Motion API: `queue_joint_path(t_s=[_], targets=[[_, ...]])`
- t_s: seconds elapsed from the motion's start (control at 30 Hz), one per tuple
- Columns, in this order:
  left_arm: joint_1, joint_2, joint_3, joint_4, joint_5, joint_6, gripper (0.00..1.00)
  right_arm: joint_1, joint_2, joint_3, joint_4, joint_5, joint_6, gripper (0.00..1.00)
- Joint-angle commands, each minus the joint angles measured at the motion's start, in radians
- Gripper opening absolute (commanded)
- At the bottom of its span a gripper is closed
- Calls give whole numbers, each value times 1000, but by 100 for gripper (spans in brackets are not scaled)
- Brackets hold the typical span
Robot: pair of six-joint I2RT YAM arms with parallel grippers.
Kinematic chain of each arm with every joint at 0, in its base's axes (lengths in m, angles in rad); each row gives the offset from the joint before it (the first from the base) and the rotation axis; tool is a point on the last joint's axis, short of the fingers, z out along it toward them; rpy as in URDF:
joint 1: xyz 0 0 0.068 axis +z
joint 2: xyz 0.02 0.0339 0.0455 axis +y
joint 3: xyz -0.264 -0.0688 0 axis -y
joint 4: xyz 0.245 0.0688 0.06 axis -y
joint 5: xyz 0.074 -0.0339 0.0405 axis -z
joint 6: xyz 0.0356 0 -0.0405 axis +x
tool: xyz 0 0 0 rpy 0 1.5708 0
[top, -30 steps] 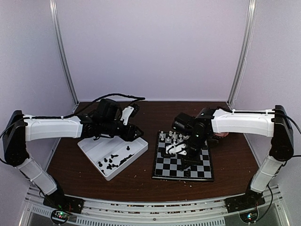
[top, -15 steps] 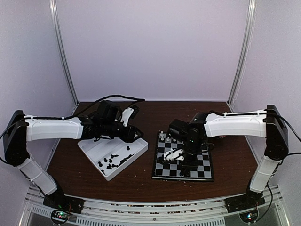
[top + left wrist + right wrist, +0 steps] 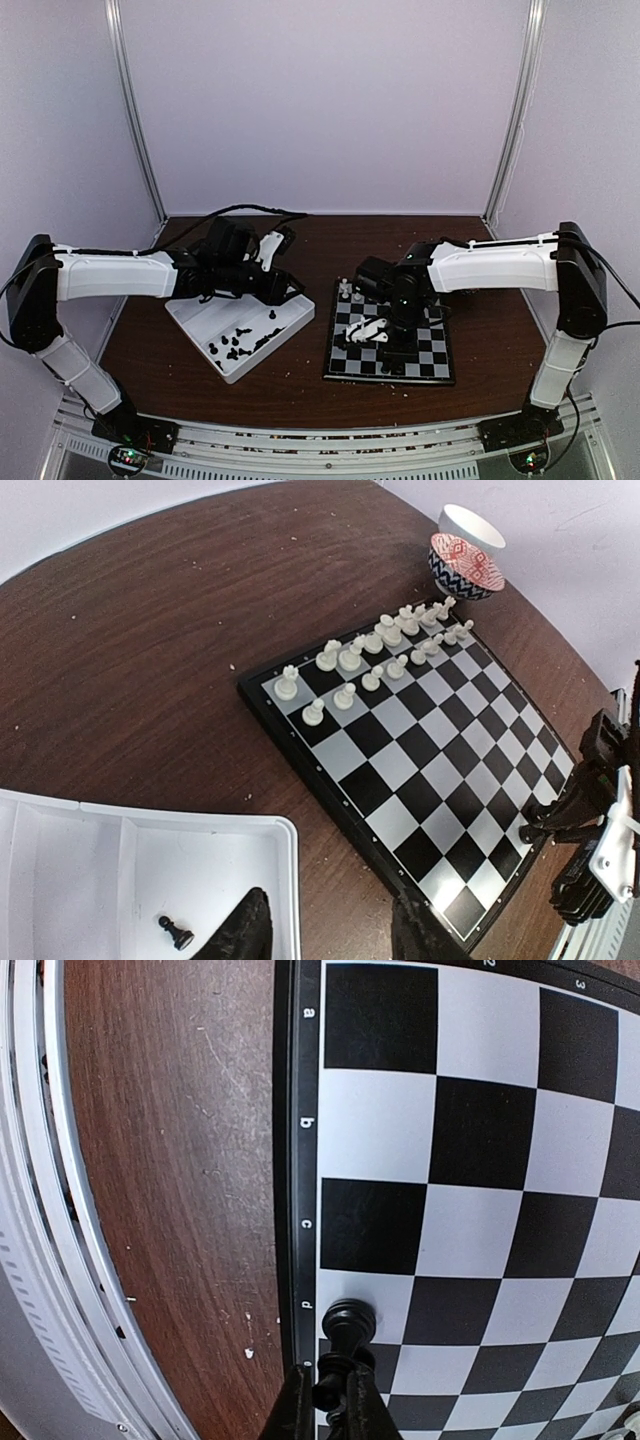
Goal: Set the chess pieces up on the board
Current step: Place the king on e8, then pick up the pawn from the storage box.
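The board lies right of centre, with white pieces in rows along its far edge. My right gripper hangs low over its near part, shut on a black chess piece. In the right wrist view the piece's round base is over the silvery square by the letter d at the edge of the board; I cannot tell whether it touches. More black chess pieces lie in the white tray. My left gripper stands open and empty over the tray's far right corner, near a black pawn.
A patterned bowl stands on the brown table beyond the far corner of the board. The white pieces fill two rows there. The tray's rim lies close to the board's left border. Purple walls enclose the table.
My right arm has swung left and lowered over the board's near half with the black piece still in it. The left arm has hardly moved.
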Motion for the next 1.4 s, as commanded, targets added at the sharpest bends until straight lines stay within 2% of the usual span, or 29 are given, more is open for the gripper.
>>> queue_joint_path(t_s=[0.0, 0.07, 0.17, 0.27, 0.33, 0.5, 0.67, 0.87, 1.0, 1.17, 1.27, 1.37], targets=[[5, 12, -10, 65, 8, -11, 42, 5, 12, 32, 12, 21, 15, 7], [5, 12, -10, 64, 10, -12, 42, 6, 20, 32, 8, 20, 15, 8], [5, 12, -11, 63, 11, -12, 42, 5, 17, 26, 10, 23, 15, 17], [5, 12, -11, 62, 10, -12, 42, 5, 3, 26, 6, 24, 15, 32], [5, 12, -9, 53, 9, -15, 42, 5, -20, 31, 1, 27, 14, 39], [2, -15, 22, -102, -41, -61, 42, 0, -110, 110, -73, 8, 4, 47], [-6, -83, 15, -342, -189, -212, 40, -75, -222, 153, -82, -63, 5, 48], [-31, -76, 82, -591, -290, -200, 38, -279, -325, 14, 87, -193, 61, 42], [-37, -42, 104, -640, -309, -254, 36, -369, -358, -61, 162, -226, 69, 41], [-59, 26, 133, -696, -335, -169, 34, -416, -379, -142, 243, -281, 75, 40], [-60, 36, 138, -728, -345, -114, 30, -432, -374, -167, 262, -310, 76, 40], [-58, 52, 162, -764, -348, -50, 31, -437, -376, -172, 266, -319, 73, 40]])
